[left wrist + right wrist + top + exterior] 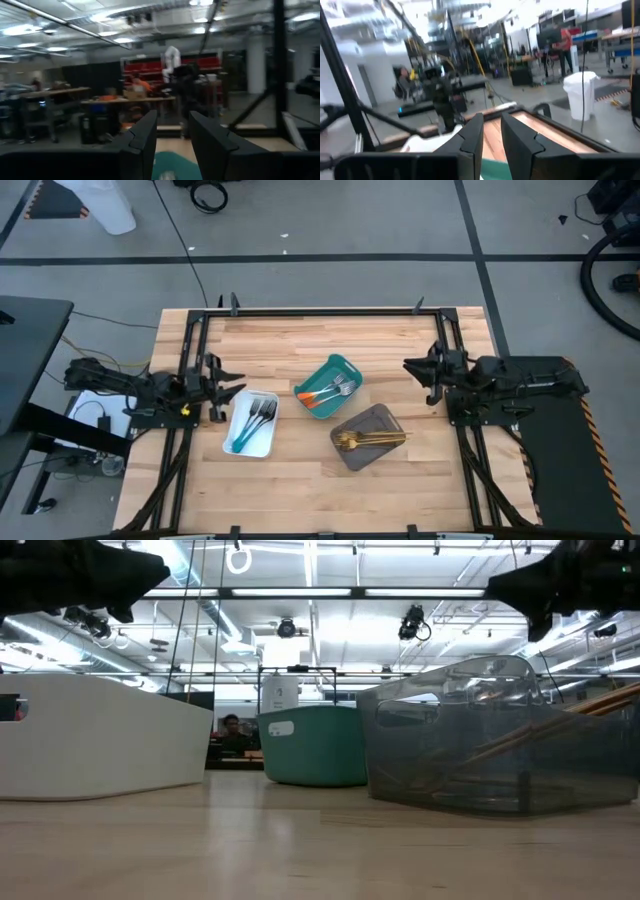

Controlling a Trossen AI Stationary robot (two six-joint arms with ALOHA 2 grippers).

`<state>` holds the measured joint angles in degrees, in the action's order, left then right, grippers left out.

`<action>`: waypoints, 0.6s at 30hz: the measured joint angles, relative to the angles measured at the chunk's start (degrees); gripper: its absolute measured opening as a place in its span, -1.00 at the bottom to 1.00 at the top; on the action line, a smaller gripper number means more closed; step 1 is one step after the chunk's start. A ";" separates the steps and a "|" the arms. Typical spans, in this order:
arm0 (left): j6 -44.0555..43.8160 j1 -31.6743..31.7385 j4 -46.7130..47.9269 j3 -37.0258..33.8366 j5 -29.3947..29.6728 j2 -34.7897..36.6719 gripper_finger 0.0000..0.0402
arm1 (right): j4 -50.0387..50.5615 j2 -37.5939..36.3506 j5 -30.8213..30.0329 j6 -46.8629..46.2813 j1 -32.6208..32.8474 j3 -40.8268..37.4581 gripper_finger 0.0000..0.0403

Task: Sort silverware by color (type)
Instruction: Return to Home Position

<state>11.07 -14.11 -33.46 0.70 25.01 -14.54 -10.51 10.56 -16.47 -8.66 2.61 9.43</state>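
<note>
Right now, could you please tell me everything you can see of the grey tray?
The grey tray is a rectangular bin with rounded corners, of smoky see-through plastic to judge by its wall. It sits flat on the wooden table, turned at an angle, close beside the teal tray. Gold cutlery lies lengthwise inside, handles propped against one end.

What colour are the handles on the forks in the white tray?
Teal-blue; the forks show best in the high view.

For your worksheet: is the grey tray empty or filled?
Filled: the high view shows several gold utensils lying inside the grey tray.
</note>
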 joint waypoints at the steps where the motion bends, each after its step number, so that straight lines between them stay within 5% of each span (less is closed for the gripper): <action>1: -0.46 0.00 0.38 -0.21 -1.15 0.03 -0.40 | -2.44 -1.06 -0.08 -0.09 -0.02 -1.76 -0.61; 6: -2.96 0.00 3.10 -0.20 -2.77 -0.07 -0.47 | -10.91 -5.43 -2.75 0.47 -1.12 -8.84 -0.61; 18: -7.48 -0.22 3.29 -0.23 -2.62 -0.06 -0.49 | -6.55 -8.12 2.58 -4.97 -2.10 -9.09 -0.72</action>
<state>3.59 -14.33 -30.17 0.47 22.39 -14.60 -17.06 2.45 -13.89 -13.63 0.51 0.34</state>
